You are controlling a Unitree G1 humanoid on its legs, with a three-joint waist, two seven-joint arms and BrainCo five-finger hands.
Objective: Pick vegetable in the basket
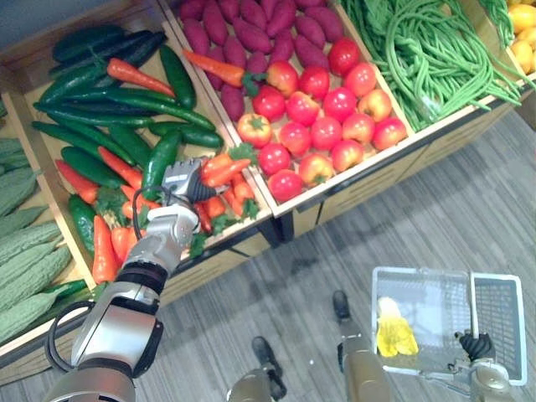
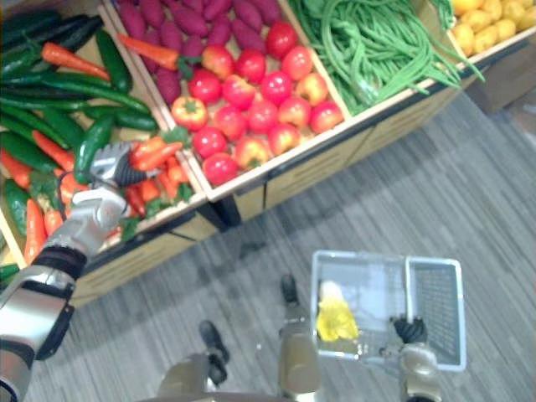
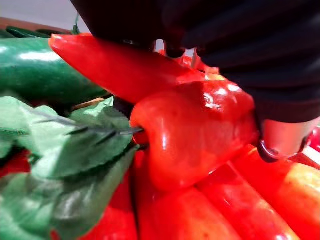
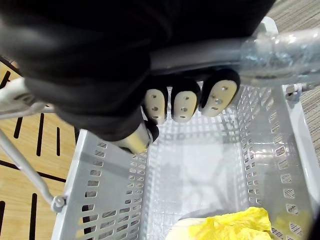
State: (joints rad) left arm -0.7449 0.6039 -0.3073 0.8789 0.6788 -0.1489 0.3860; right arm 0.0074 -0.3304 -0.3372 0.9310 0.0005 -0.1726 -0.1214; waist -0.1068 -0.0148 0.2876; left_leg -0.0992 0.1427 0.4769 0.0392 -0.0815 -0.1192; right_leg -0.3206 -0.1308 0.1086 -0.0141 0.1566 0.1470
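Several red peppers and carrots lie in a wooden bin with green cucumbers. My left hand [image 1: 180, 180] reaches into that bin, and its fingers are curled on a glossy orange-red carrot [image 3: 195, 130] that lies among other carrots and green leaves [image 3: 65, 145]. In the eye views this carrot [image 1: 219, 166] sticks out past the hand toward the bin's right wall. My right hand [image 4: 182, 105] is shut round the grey handle [image 4: 210, 50] of a pale plastic basket [image 1: 419, 276] low over the floor. A yellow leafy vegetable [image 1: 394, 331] lies inside the basket.
The sloping wooden stall holds bins of cucumbers [image 1: 100, 109], purple sweet potatoes [image 1: 243, 25], red and yellow fruit [image 1: 322, 109], long green beans [image 1: 427, 50], bitter gourds [image 1: 25, 251] and yellow fruit [image 1: 523, 38]. Grey plank floor [image 1: 435, 218] lies between stall and basket.
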